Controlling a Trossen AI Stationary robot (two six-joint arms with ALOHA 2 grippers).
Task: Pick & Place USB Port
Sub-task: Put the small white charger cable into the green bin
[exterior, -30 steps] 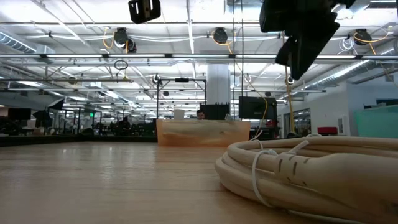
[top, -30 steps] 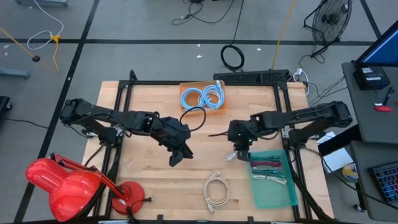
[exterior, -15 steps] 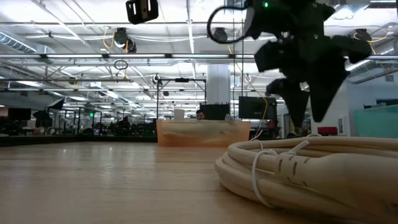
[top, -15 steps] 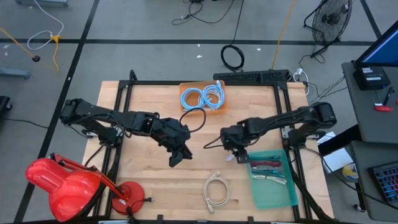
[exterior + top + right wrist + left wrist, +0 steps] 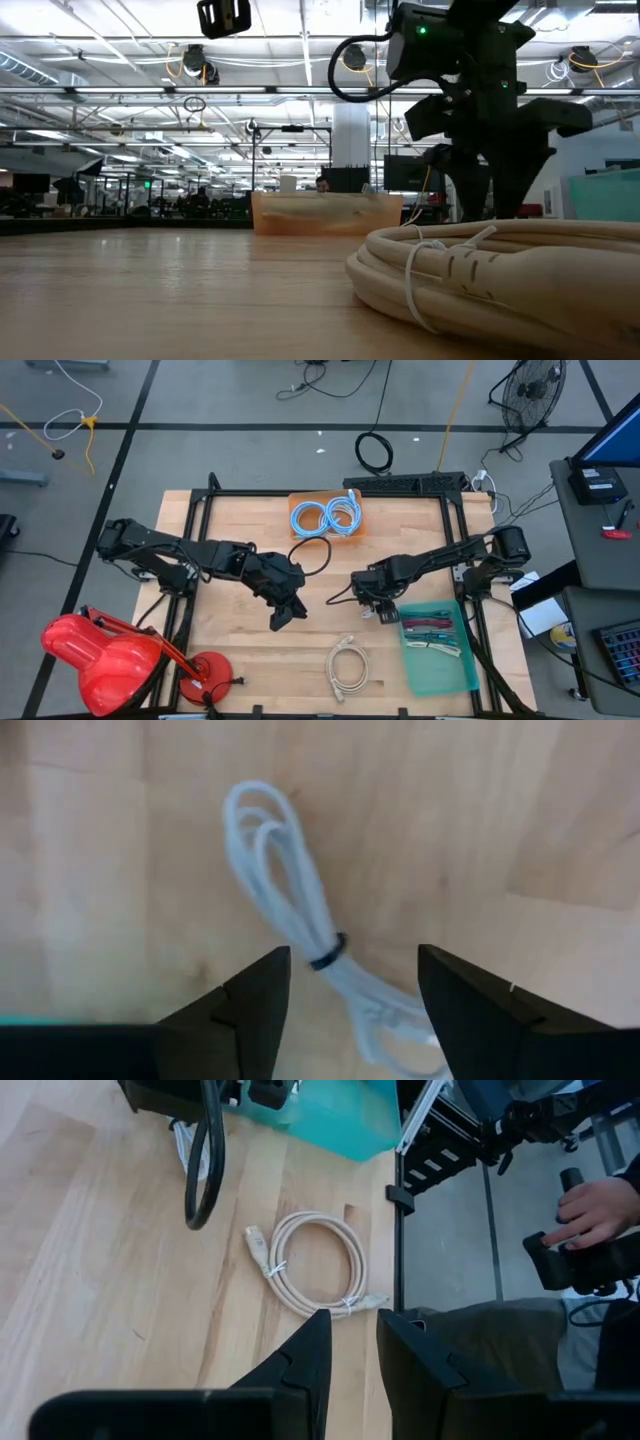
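A: Target is the white cable [image 5: 300, 915], a small hank. It lies on the bench right of centre, about midway between the far and near edges, near the teal bin [image 5: 445, 672].

B: Look?

A: Thin pale cord folded into a few long loops. A dark tie [image 5: 322, 960] cinches it, and the tail end runs off past the tie. The plug is too blurred to read.

B: Handling?

A: Judged light and floppy. The loops will sag and swing once lifted, and the smooth jacket may slip. It isn't fragile, though the plug shouldn't be crushed.

B: Where to grab?

A: Probably at the tie, or right beside it. The strands are bunched there, so one pinch takes them all. Gripping a loose loop risks catching a single strand and trailing the rest.

B: Tool state?

A: The right gripper [image 5: 350, 960] is over the hank with fingers about half open, one each side of the tie, holding nothing. Whether it touches the bench can't be told.

B: Other arm?

A: The left gripper [image 5: 352, 1320] waits over the bench's middle, left of the hank. There is a narrow gap between its fingers and nothing in it. The beige coil [image 5: 346, 668] sits near the near edge and isn't the one under the right gripper.
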